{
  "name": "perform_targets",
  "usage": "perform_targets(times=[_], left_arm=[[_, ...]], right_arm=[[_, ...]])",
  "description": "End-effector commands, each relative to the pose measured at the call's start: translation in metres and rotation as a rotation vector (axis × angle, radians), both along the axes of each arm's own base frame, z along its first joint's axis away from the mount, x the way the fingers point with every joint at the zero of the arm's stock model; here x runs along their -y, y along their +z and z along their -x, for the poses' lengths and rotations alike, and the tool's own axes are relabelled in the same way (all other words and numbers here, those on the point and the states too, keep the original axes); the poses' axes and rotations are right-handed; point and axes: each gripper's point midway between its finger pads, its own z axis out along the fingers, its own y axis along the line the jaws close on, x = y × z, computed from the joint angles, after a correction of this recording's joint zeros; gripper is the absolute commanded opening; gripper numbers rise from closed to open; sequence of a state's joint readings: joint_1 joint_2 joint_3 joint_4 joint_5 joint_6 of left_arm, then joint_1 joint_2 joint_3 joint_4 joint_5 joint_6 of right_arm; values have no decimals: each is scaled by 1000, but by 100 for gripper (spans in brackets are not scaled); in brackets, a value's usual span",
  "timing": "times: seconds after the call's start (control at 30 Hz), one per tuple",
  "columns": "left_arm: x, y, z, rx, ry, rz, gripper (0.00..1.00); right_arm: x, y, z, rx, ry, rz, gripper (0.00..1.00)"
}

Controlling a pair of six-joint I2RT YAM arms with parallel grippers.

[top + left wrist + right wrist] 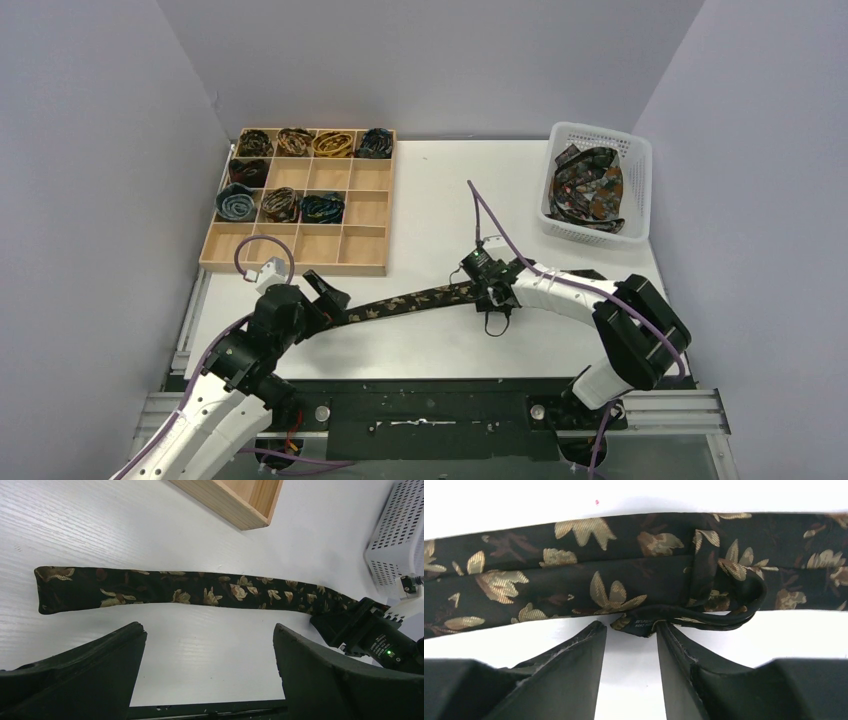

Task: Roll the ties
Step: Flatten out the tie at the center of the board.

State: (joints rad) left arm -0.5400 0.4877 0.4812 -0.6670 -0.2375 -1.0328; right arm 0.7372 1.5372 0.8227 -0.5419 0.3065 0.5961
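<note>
Black gold-leafed tie (410,303) lies flat on the table (440,200), near side, clear of tray (295,268) edge and basket (592,233). Left gripper (207,630) spread wide beside its broad end; right gripper (631,630) pinches its folded end.

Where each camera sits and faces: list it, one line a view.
Top external: above, behind the bases, looking down on the table; both arms show.
Left wrist: low, looking down across the tie, the right gripper at the right edge; the left gripper frames it.
Right wrist: close above the tie's folded end; own fingers flank it.
Shared: all three see that tie.
</note>
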Motion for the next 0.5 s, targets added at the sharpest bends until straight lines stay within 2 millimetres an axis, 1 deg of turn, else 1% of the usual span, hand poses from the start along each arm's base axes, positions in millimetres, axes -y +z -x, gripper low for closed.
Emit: perform_targets(times=[0.0,0.07,0.17,0.2,0.27,0.37,0.4,0.47], left_arm=[[5,8,-7,42,-16,21,97],[6,6,-7,41,-17,24,97],[7,4,-7,34,-20,30,97],[8,3,-7,32,-23,32,97],[8,3,-7,30,-24,33,97],[8,4,-8,31,-26,34,97],[9,5,-8,33,-23,41,97],[13,8,-9,48,-45,53,97]], right_arm=[[6,-8,-9,6,39,-20,42],[4,-13,-7,-16,74,-27,37],[2,-20,-3,-56,105,-24,24],[2,-20,-3,-61,108,-23,18],[3,-15,-4,-55,105,-18,11],[5,6,-11,-9,75,-22,5],[4,16,-15,15,67,-42,2],[1,41,-24,74,49,-89,2]])
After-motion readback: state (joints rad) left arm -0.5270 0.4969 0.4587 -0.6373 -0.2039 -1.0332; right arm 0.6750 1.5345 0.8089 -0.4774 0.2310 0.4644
